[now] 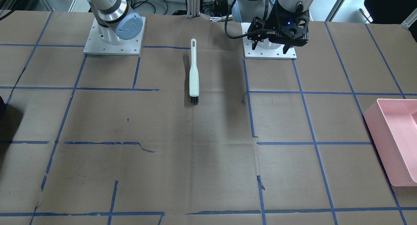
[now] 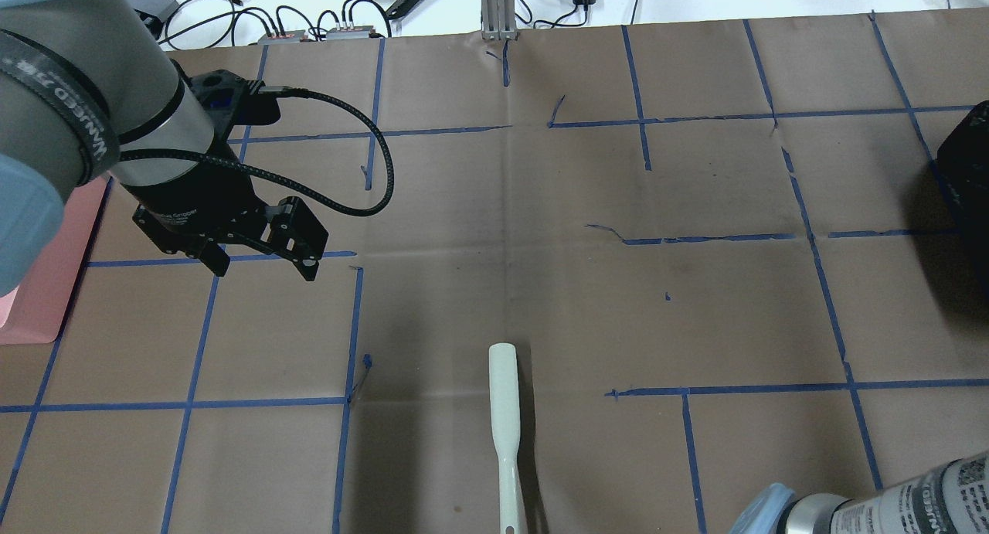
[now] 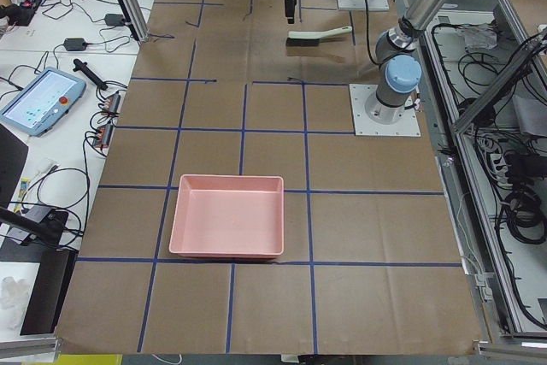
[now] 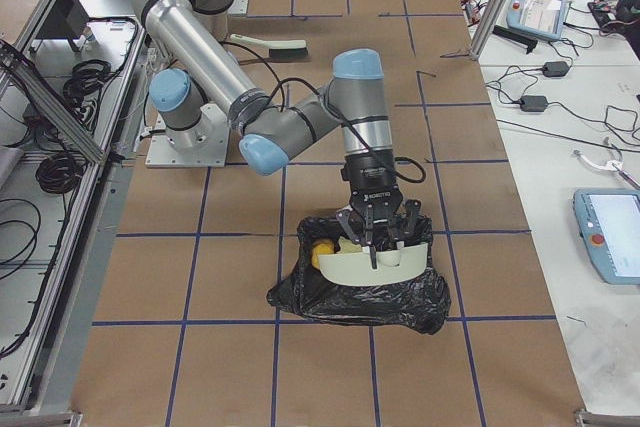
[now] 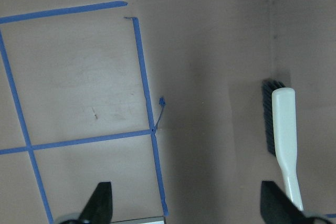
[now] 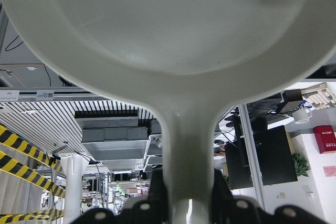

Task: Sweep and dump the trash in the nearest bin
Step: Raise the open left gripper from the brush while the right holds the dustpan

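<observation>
Lower centre, right-side view: right gripper (image 4: 378, 239) clenched on dustpan (image 4: 365, 269) handle over black bin bag (image 4: 405, 305) | round orange-yellow object in bag's mouth, just beside dustpan | likely firm, light, rolls: scoop, don't pinch | left gripper (image 2: 265, 270) released, upper left overhead.

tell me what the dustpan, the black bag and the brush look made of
Dustpan: likely hard plastic, off-white, smooth, softly sheened in the right wrist view.
Black bag: thin plastic film, crumpled, glossy folds.
Brush: pale moulded plastic handle by its seamless shape; dark bristles, fibre unclear.
</observation>
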Action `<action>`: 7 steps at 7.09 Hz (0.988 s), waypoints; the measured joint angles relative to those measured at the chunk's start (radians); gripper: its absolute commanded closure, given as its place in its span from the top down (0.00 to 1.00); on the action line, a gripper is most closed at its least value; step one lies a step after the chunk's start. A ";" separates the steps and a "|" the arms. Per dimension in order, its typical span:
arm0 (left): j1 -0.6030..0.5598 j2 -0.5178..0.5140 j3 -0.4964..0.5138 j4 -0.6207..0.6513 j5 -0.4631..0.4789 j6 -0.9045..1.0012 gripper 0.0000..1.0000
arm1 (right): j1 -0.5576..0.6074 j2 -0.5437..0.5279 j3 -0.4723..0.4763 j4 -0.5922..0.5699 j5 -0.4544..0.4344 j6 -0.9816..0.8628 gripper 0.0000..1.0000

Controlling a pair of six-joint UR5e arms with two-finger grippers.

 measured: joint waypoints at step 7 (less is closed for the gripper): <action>0.001 0.020 -0.055 0.112 0.008 0.020 0.99 | 0.291 -0.066 0.115 0.021 -0.004 0.342 0.00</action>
